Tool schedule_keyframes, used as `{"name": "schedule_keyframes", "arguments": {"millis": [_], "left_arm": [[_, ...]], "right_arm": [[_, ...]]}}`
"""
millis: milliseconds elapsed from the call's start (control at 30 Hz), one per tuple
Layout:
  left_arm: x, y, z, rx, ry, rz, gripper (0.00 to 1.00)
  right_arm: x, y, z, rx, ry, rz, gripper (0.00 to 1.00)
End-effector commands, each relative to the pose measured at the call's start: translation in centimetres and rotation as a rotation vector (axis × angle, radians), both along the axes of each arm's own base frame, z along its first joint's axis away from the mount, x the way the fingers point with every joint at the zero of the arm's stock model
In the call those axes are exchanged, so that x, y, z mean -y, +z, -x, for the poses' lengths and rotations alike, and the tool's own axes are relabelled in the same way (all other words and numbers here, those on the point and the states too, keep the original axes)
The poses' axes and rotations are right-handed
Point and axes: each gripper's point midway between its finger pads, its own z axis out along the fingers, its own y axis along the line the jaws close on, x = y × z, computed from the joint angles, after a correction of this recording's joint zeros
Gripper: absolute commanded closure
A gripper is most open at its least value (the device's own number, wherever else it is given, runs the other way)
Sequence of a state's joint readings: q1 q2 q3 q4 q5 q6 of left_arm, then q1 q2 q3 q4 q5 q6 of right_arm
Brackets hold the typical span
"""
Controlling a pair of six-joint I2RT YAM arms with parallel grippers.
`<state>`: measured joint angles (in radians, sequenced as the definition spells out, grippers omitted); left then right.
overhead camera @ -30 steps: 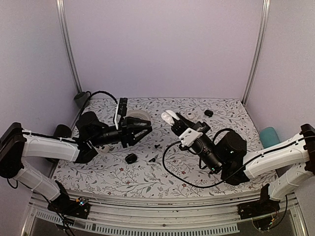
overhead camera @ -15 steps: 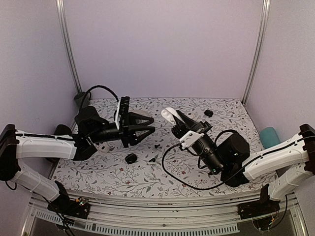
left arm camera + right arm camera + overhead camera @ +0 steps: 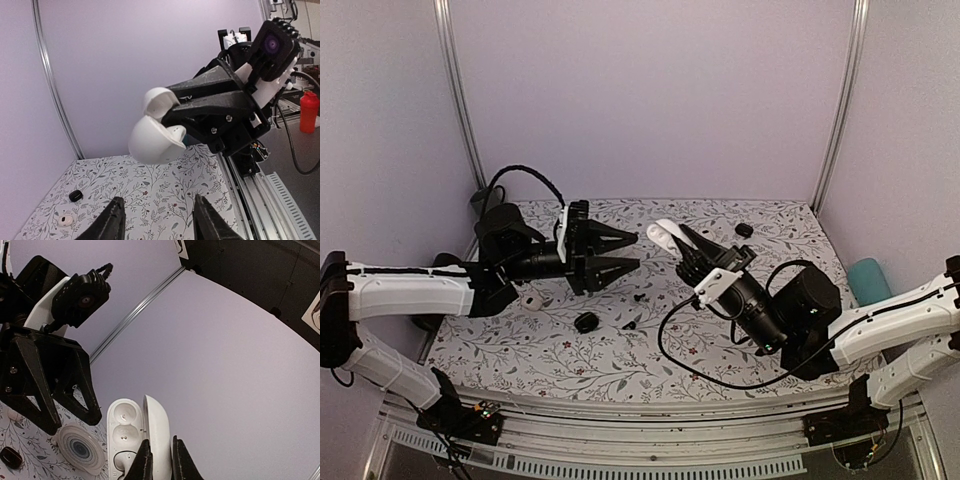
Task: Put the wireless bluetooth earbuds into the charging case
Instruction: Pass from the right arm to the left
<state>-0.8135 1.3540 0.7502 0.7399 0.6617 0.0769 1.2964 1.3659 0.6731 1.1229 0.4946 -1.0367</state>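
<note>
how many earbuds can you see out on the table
None that I can make out. A pale round thing lies on the table beside the left arm; a pale round disc lies near a small black bit in the left wrist view. The open case has empty-looking wells; arms may hide some.

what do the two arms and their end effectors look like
The left arm and right arm have white shells with black joints. The left end effector and right end effector are black, with two tapered wedge fingers and a white bracket behind them. A black cable loops by each wrist.
</note>
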Motion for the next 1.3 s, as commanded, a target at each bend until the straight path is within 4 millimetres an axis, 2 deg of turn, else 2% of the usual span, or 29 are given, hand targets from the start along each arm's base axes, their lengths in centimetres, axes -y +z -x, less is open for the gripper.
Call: {"name": "schedule_keyframes", "arguments": {"millis": [0,733,967,1267], "left_arm": [[0.1,1.3,0.3,0.110,-0.024,-0.001,0.52],[0.4,1.4,1.2,0.241,-0.133,-0.041,0.54],[0.5,0.8,1.9,0.268,-0.191,-0.074,0.56],[0.7,0.1,1.8,0.276,-0.200,-0.103,0.59]], "right_arm": [[-0.2,0.3,1.0,-0.010,0.054,0.019,0.98],[-1.1,-0.1,2.1,-0.016,0.112,0.085,0.98],[-1.7,-0.3,2.5,-0.046,0.156,0.104,0.98],[-2.0,-0.5,2.7,-0.053,0.172,0.130,0.98]]}}
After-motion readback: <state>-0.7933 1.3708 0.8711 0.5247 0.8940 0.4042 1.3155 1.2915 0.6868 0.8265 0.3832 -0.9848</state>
